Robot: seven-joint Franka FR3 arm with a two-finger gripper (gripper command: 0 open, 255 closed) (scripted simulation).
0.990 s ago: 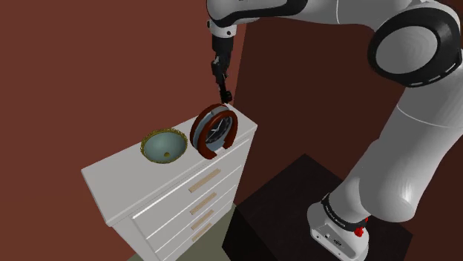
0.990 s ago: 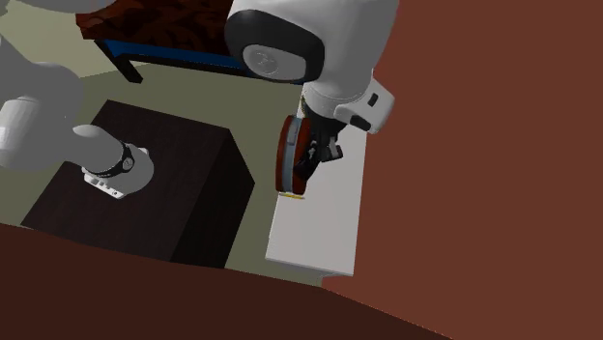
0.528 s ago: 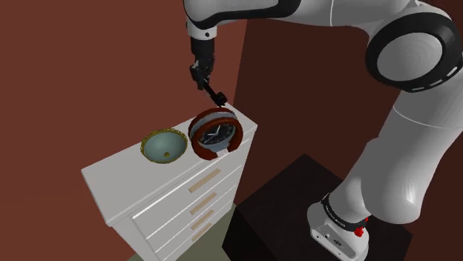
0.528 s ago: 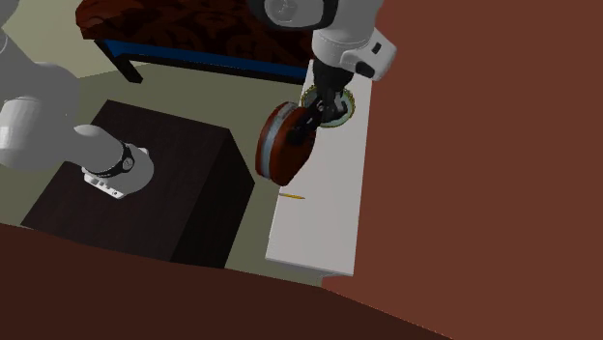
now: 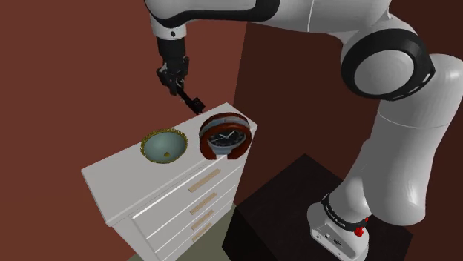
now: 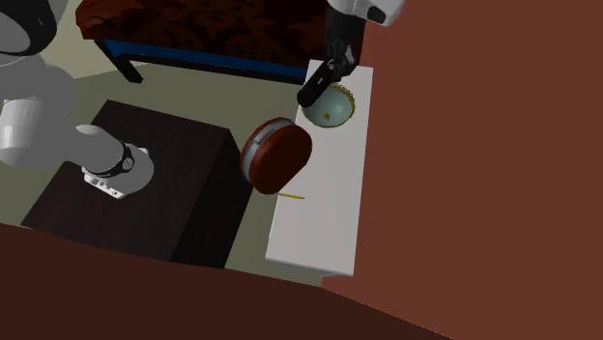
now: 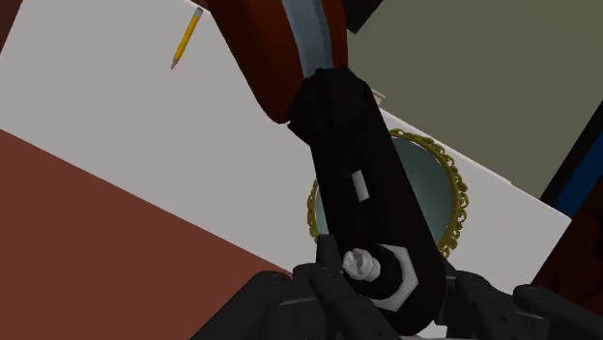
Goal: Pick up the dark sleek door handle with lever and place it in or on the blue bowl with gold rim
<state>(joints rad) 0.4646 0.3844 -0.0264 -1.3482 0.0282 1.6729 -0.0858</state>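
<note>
Jaws pinch the door handle at its round base, where a pale bolt and hex nut show. Its long, smooth black lever hangs in the air just over the shallow blue bowl. Carrying seems the step in hand; next comes lowering inside the beaded gold rim, then release. A round red-brown clock stands close by on the white dresser.
</note>
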